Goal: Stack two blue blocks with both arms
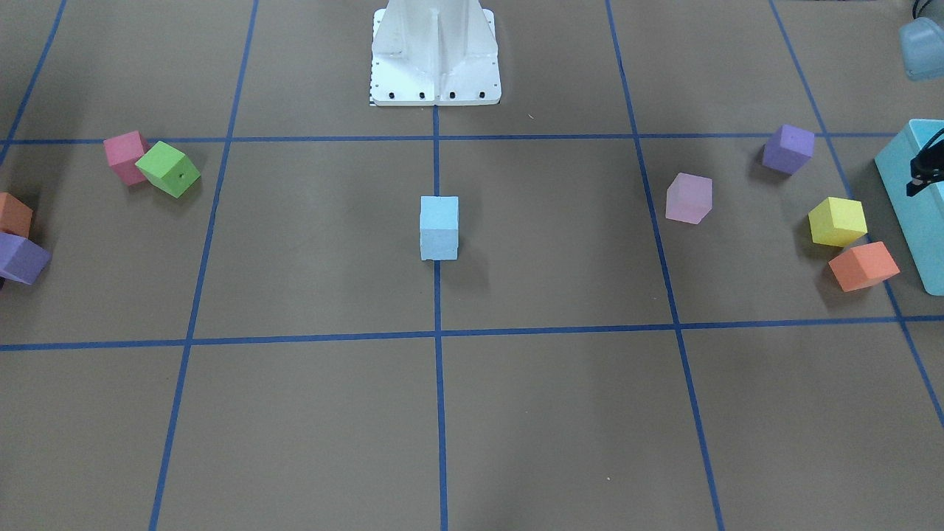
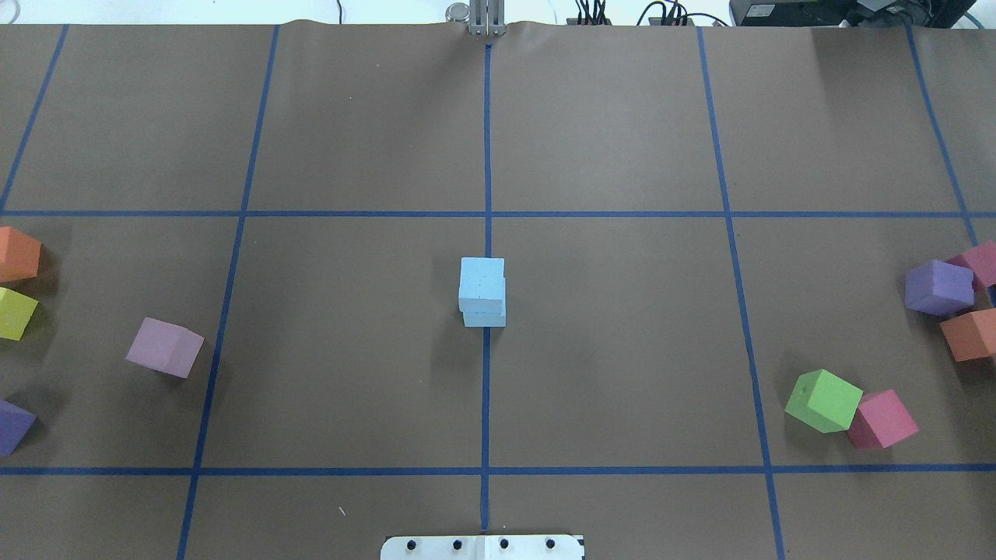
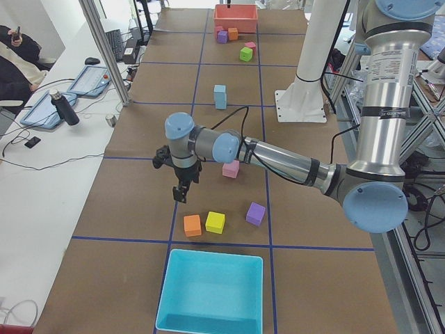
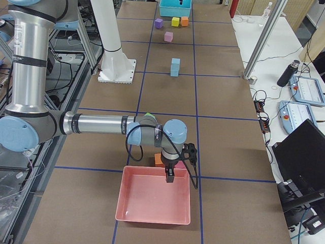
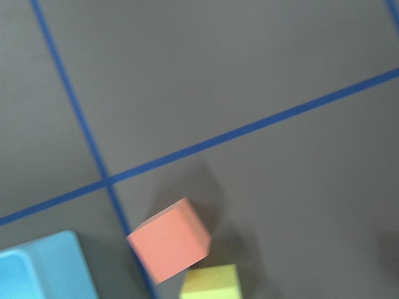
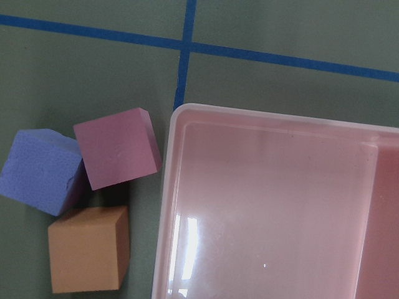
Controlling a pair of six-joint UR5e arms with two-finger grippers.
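The two blue blocks stand stacked at the table's centre on the middle tape line, the upper block (image 2: pixel 482 280) a little offset on the lower block (image 2: pixel 484 317). The stack also shows in the front view (image 1: pixel 439 227) and both side views (image 3: pixel 220 96) (image 4: pixel 174 67). No gripper touches it. My left gripper (image 3: pixel 179 195) hangs far off over the orange cube (image 5: pixel 169 240) and yellow cube (image 5: pixel 209 281) beside the turquoise box (image 1: pixel 914 221); only a black part of it shows in the front view (image 1: pixel 922 177). My right gripper (image 4: pixel 169 175) hangs over the pink tray (image 4: pixel 152 220). Both are open.
Loose cubes lie at both ends: pink-lilac (image 2: pixel 163 348), purple (image 1: pixel 788 148), green (image 2: pixel 823 400), magenta (image 2: pixel 882 420), purple (image 6: pixel 38 171), magenta (image 6: pixel 117 156) and orange (image 6: pixel 89 249) by the pink tray's rim (image 6: pixel 163 205). The robot's white base (image 1: pixel 435 51) stands behind the stack.
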